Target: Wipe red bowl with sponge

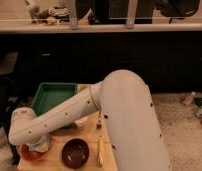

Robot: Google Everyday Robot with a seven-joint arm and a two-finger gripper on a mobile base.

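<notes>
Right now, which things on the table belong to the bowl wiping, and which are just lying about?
Part of the job:
- red bowl, front left
- pincer, down over that bowl, behind the arm's wrist
- sponge: held in the pincer

Lying about:
- dark bowl
- green tray
- brush right of the dark bowl
</notes>
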